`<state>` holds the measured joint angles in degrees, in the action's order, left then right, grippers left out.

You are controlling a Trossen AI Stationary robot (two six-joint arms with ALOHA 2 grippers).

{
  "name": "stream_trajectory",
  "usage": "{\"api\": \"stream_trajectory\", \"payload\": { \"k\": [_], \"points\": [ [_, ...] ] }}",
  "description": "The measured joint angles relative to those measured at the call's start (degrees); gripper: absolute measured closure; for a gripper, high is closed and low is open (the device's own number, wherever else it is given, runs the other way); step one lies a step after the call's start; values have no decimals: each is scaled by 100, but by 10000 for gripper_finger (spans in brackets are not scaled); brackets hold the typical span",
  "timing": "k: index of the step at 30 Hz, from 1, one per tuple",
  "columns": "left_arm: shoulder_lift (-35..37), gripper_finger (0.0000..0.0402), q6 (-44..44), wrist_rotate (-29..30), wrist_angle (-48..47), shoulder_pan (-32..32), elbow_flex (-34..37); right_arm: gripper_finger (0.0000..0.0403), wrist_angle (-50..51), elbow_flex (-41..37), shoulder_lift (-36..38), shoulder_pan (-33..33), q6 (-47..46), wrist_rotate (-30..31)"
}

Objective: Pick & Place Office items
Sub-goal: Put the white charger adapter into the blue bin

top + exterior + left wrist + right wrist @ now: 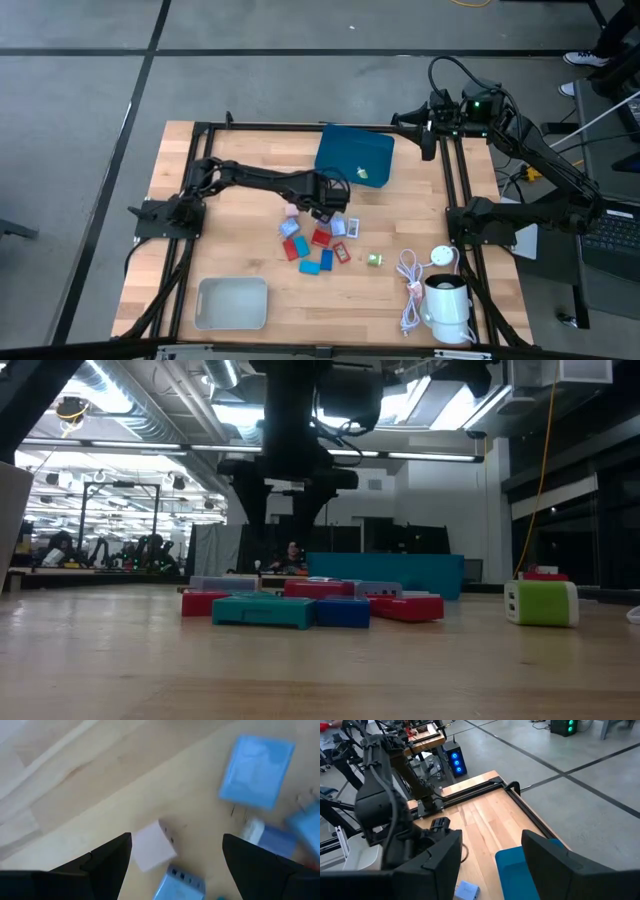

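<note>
The office items (312, 240) lie in a loose cluster at the table's middle: red, blue, teal, pink and white flat pieces, with a small green bit (375, 260) to their right. In the low view they show as a row (300, 608), with the green-and-white bit (542, 602) at the right. My left gripper (324, 205) hangs open over the cluster's far side, clear of it. In the left wrist view (175, 857) a pale pink piece (152, 847) lies on the wood between its fingers, with light blue pieces (257, 770) beyond. My right gripper (490, 860) is open and empty at the far right.
A blue box (355, 157) stands just beyond the left gripper. A white tray (232, 303) sits near the front left. A coiled white cable (410, 285) and a white cylindrical device (447, 305) are at the front right. Black rails (455, 170) frame the table.
</note>
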<state>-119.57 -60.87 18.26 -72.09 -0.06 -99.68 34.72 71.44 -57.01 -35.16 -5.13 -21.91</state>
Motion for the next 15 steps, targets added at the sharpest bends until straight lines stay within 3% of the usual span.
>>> {"api": "stream_trajectory", "payload": {
  "k": [11,15],
  "points": [
    [0,94,2702,-385,-344,-215,2,192,24,0,0,0,113,-29],
    [-5,94,3382,-623,-229,-196,324,192,110,0,1,0,168,-128]
  ]
}}
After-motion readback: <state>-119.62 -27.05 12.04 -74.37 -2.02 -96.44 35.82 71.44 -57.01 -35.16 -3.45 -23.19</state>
